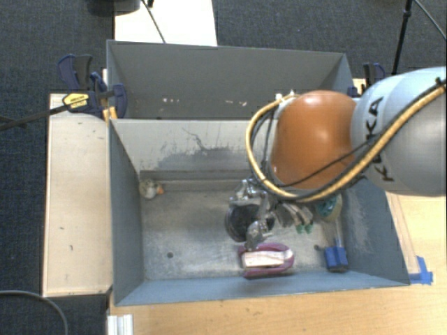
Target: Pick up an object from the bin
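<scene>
Gripper (257,233), opening not determinable, hangs just above the purple-and-white flat packet (268,259) by the front wall of the bin (195,288); judged light, stiff, slightly slick, best taken across its narrow width.

Packet (265,259) left of small tool (336,257)

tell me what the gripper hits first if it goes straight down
Probably the flat purple-and-white packet by the grey metal bin's front wall, just below the gripper; a black round thing sits beside it. Depth is unclear.
</scene>
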`<move>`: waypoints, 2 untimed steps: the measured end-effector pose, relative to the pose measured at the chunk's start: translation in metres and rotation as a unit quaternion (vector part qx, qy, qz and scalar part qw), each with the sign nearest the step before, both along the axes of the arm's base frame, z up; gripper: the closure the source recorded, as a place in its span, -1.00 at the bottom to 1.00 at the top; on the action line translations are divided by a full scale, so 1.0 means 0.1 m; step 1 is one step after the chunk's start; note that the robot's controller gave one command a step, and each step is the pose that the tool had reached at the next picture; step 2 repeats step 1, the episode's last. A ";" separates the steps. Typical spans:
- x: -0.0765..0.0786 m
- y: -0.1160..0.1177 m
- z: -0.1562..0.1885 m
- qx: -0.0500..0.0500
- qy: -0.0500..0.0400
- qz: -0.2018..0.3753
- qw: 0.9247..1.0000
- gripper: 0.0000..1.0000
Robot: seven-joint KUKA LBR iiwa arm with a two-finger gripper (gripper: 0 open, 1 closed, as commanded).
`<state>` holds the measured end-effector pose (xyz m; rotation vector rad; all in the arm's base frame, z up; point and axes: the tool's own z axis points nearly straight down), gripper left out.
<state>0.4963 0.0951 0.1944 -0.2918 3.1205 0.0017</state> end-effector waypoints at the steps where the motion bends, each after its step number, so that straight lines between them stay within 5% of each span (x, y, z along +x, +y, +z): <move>1: 0.93 0.03 0.91 -0.001 -0.003 0.110 0.994 1.00; 2: 0.93 0.03 0.91 -0.001 -0.003 0.110 0.994 1.00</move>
